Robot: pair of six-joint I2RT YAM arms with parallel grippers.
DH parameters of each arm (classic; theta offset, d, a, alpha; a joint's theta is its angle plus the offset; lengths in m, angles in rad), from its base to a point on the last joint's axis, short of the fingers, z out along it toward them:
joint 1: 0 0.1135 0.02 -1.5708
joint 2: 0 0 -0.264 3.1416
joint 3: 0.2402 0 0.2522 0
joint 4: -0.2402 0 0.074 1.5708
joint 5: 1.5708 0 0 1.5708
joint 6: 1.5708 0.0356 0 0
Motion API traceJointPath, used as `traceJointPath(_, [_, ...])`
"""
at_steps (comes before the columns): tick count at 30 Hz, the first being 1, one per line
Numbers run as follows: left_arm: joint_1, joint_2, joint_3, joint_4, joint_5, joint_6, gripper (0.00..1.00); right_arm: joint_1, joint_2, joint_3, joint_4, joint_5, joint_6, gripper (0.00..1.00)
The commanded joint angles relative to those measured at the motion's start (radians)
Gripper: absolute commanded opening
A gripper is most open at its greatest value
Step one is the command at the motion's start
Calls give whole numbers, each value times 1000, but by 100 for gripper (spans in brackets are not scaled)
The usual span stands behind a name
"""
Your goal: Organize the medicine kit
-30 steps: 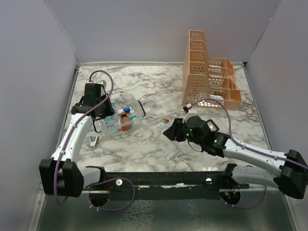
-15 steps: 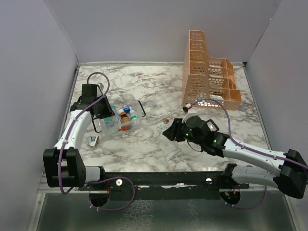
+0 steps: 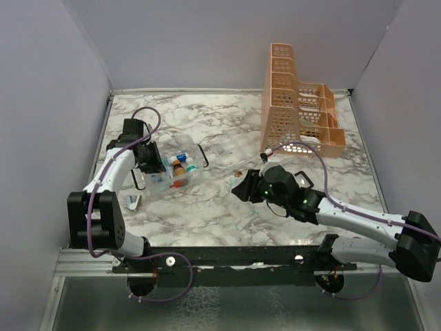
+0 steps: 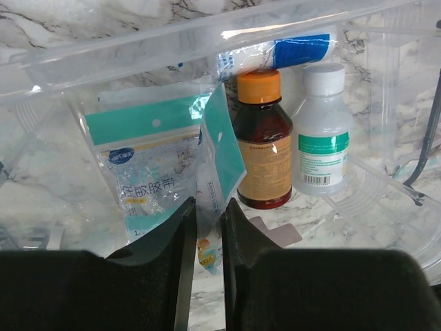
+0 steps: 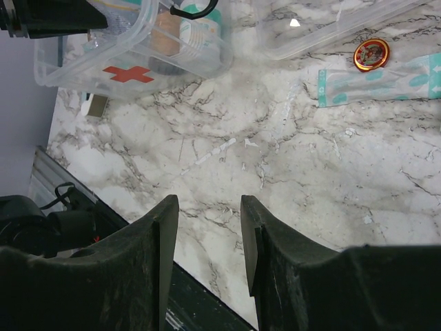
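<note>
The clear medicine box [image 3: 169,178] with a red cross [image 5: 129,73] sits at the table's left. Inside it stand a brown bottle with an orange cap [image 4: 262,148] and a white bottle [image 4: 322,136], beside a teal-and-white bandage packet [image 4: 147,164] and a blue-and-white roll [image 4: 277,54]. My left gripper [image 4: 209,222] is shut on a small teal-and-white sachet [image 4: 218,155], held over the box's left half [image 3: 149,163]. My right gripper [image 5: 207,215] is open and empty, low over bare marble right of the box [image 3: 241,189].
A round copper tin [image 5: 371,54] and a teal sachet strip [image 5: 380,78] lie near a clear lid [image 5: 324,27]. A small packet [image 3: 133,201] lies left of the box, and another sachet [image 3: 242,222] near the front. An orange rack [image 3: 296,103] stands at the back right.
My left arm has folded back, and its gripper has shifted slightly over the box with the sachet still held. My right gripper has stayed almost in place.
</note>
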Motion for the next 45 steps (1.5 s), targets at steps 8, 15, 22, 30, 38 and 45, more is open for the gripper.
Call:
traceJointPath(8, [6, -54, 43, -84, -98, 40, 0, 4, 44, 22, 44, -39, 4, 41])
traceJointPath(15, [7, -35, 41, -92, -56, 45, 0, 3, 50, 16, 55, -49, 19, 41])
traceJointPath(22, [7, -31, 25, -77, 11, 37, 0, 4, 50, 9, 59, -46, 18, 41])
traceJointPath(30, [7, -21, 5, -71, -26, 17, 4, 4, 57, 5, 68, -55, 25, 41])
traceJointPath(38, [6, -54, 22, -84, -120, 5, 33, 3, 47, -8, 99, -75, 13, 40])
traceJointPath(45, [5, -73, 51, -127, -231, 20, 40, 4, 43, -17, 119, -69, 14, 40])
